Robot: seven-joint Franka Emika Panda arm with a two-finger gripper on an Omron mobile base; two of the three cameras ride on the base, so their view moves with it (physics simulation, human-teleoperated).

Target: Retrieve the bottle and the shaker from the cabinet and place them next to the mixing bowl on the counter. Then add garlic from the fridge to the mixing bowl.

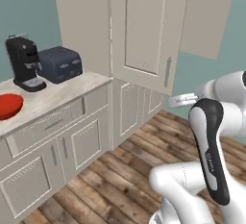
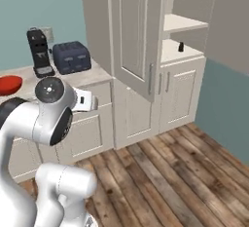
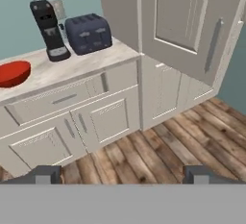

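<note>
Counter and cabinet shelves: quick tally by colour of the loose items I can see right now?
Red: 1, the mixing bowl
Black: 2, the coffee machine and the shaker on the cabinet shelf
Dark blue-grey: 1, the toaster
Total: 4

Arm folded high, gripper (image 3: 122,174) spread wide and holding nothing

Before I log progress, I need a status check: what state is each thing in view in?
Cabinet: upper door swung open, lower doors shut.
Shaker: upright on the lowest open shelf.
Bowl: upright on the counter, looks empty.
Counter drawers and doors: shut.
Hand: open, holding nothing, well short of the cabinet.
</note>
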